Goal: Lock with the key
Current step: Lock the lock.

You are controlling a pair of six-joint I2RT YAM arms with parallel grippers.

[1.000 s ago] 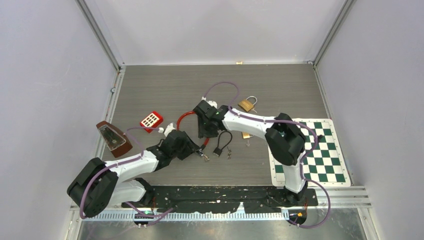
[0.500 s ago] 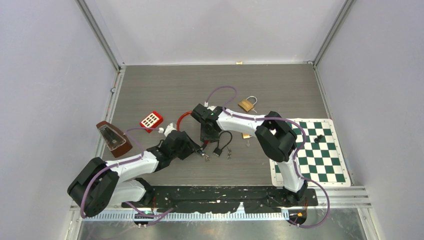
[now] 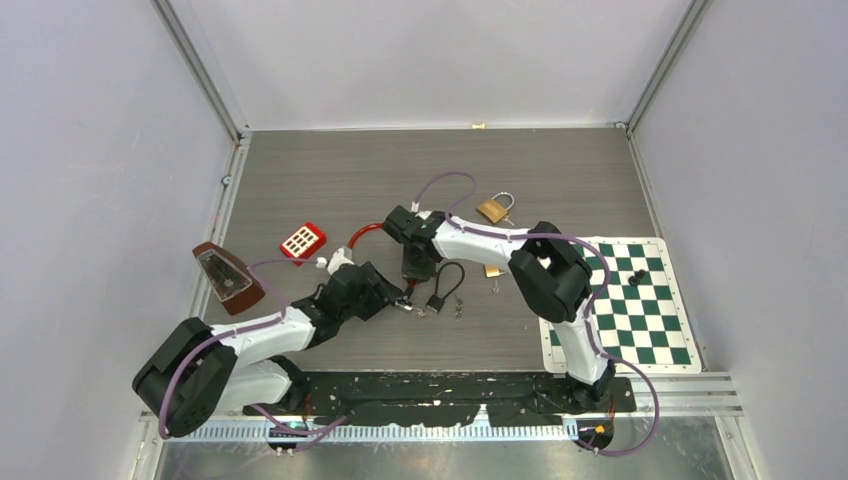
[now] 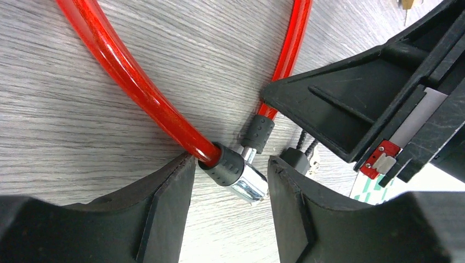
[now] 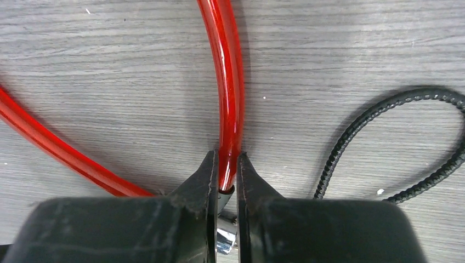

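Observation:
A red cable lock (image 3: 362, 235) lies mid-table. In the left wrist view its red cable (image 4: 126, 71) ends in a black collar and a chrome lock body (image 4: 249, 183), with the cable's free black-tipped end (image 4: 259, 133) just beside it. My left gripper (image 4: 230, 213) is open, and the lock body lies between its fingers (image 4: 164, 219) without touching them. My right gripper (image 5: 225, 164) is shut on the red cable (image 5: 227, 82) just above that end piece. In the top view both grippers, left (image 3: 398, 296) and right (image 3: 413, 270), meet there. Small keys (image 3: 420, 311) lie close by.
A small black cable padlock (image 3: 436, 302) with keys (image 3: 458, 310) lies right of the grippers. A brass padlock (image 3: 491, 210) lies behind and another brass piece (image 3: 492, 271) to the right. A red keypad block (image 3: 302, 240), a brown metronome (image 3: 224, 277) and a chessboard mat (image 3: 640, 310) sit around.
My right gripper has moved a little toward the near edge onto the cable end. My left gripper has barely moved. The red cable has shifted slightly.

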